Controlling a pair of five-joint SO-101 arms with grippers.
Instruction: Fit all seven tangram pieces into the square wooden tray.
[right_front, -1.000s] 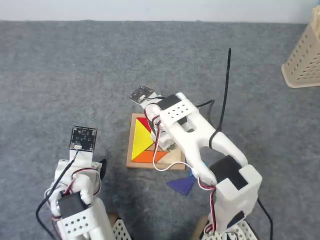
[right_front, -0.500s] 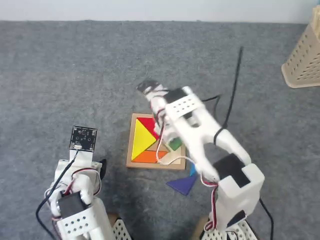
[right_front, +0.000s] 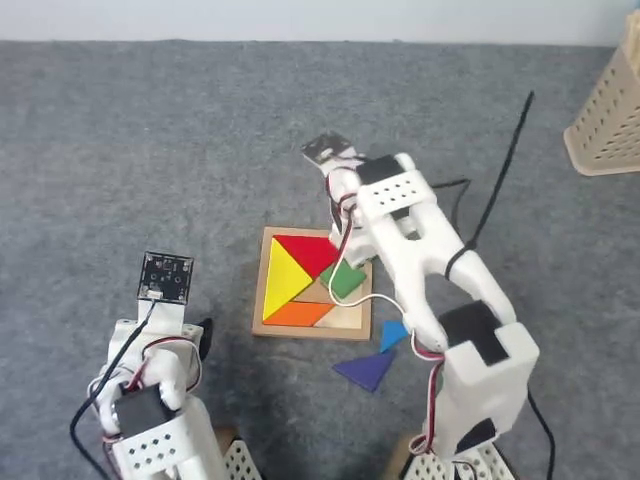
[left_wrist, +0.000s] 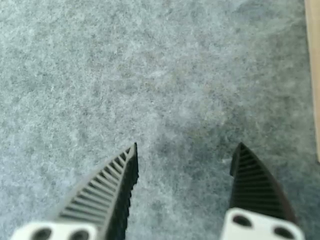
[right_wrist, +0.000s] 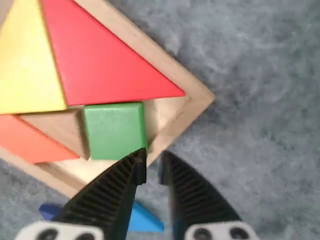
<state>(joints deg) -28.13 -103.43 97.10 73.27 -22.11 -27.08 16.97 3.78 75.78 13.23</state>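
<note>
Left claw (left_wrist: 185, 147) hangs released, its toothed fingers spread wide over bare grey carpet (left_wrist: 150, 65). It sits to the left of the square wooden tray (right_front: 262, 285), well apart from it. In the left wrist view only a pale sliver of the tray's rim shows, cut off at the frame edge.

Off the tray's near corner a purple triangle (right_front: 365, 370) lies on the carpet. A small blue triangle (right_front: 393, 333) rests between it and the tray, just beside the rim. In the right wrist view a finger hides much of the blue piece.

Inside the tray lie a yellow triangle (right_front: 283, 277), an orange parallelogram (right_front: 298, 314), a red triangle (right_front: 308, 252), a plain wood-coloured triangle (right_wrist: 57, 127) and a green square (right_wrist: 115, 131). The square touches the red and the wood-coloured triangles, with bare tray floor beside it.

Right claw (right_wrist: 151, 160) is almost clenched and grasps nothing, with a slim gap between its fingers. Its tips sit over the green square's corner; whether they touch it I cannot tell. From above, the right arm (right_front: 400, 215) covers the tray's far corner.

Well beyond the tray stands a beige perforated basket (right_front: 608, 110), cut off by the frame.
</note>
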